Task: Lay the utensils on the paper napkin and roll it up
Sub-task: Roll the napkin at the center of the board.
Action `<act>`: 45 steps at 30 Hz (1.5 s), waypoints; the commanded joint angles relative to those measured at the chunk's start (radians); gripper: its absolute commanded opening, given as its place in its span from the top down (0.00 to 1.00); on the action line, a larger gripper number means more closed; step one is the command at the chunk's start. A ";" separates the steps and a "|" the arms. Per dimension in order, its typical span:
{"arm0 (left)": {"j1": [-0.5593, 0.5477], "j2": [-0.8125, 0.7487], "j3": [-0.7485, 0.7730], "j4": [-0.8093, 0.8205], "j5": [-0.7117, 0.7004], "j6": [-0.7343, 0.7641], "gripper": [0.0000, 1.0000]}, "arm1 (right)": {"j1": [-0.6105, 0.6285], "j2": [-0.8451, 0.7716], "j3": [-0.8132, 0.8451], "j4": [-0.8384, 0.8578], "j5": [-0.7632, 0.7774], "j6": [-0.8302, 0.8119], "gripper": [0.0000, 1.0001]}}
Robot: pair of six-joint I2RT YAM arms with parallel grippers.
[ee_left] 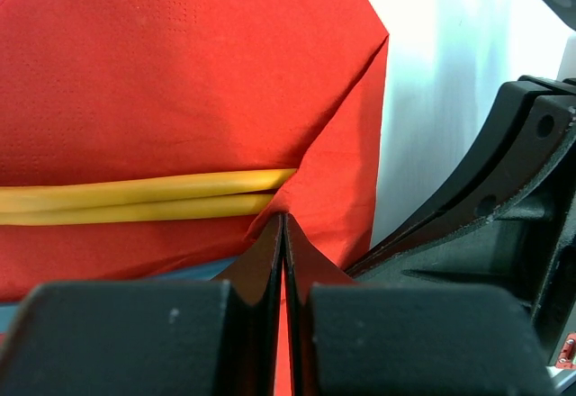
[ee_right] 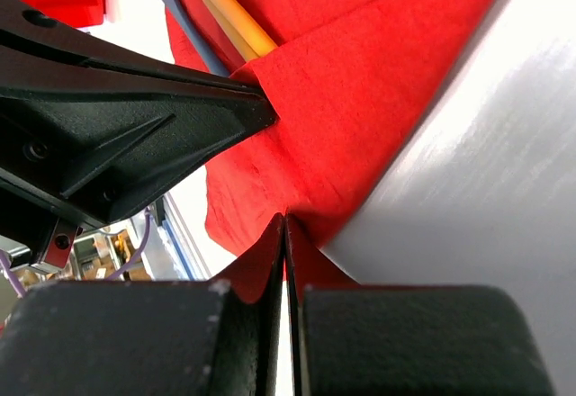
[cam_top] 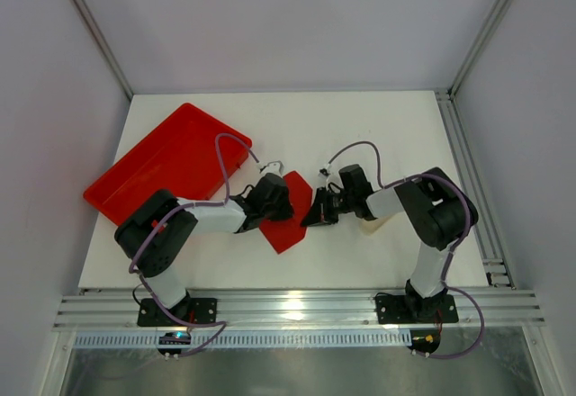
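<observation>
Just beyond the left gripper (ee_left: pixel 283 225), I am seeing two utensils (ee_left: pixel 135 193) lying side by side on the one paper napkin (ee_left: pixel 180 72). It and the right gripper (ee_right: pixel 284 225) are each pinching a folded napkin edge, fully closed.

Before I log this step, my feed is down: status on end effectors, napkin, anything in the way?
Left end effector, right end effector: shut on paper napkin. Utensils on it, fold partly over them. Tray off left, not blocking.
</observation>
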 commanded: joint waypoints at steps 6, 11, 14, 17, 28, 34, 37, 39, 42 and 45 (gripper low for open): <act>0.005 -0.025 0.014 -0.027 -0.015 0.027 1.00 | -0.003 0.019 -0.002 0.068 0.021 0.003 0.96; 0.004 -0.051 0.014 -0.027 -0.013 0.030 1.00 | -0.001 -0.003 0.012 0.020 0.033 -0.016 0.96; 0.004 -0.075 0.014 -0.028 -0.018 0.037 1.00 | -0.003 0.001 0.011 0.017 0.035 -0.020 0.96; 0.002 -0.103 0.014 -0.038 -0.024 0.047 0.97 | -0.001 0.009 0.005 0.022 0.038 -0.022 0.96; -0.018 -0.209 -0.087 -0.042 -0.035 -0.005 1.00 | -0.003 0.028 0.009 0.034 0.035 -0.017 0.96; -0.028 -0.250 -0.163 -0.009 -0.052 -0.042 1.00 | -0.001 0.031 0.009 0.035 0.030 -0.016 0.96; -0.030 -0.241 -0.172 -0.002 -0.055 -0.047 1.00 | -0.001 0.034 0.008 0.040 0.029 -0.016 0.96; -0.032 -0.231 -0.163 -0.002 -0.062 -0.047 1.00 | -0.001 0.035 0.008 0.040 0.027 -0.016 0.96; -0.030 -0.206 -0.152 0.002 -0.067 -0.047 1.00 | -0.003 0.035 0.003 0.041 0.027 -0.016 0.96; -0.030 -0.186 -0.135 0.002 -0.082 -0.044 1.00 | -0.001 0.032 0.000 0.040 0.030 -0.016 0.96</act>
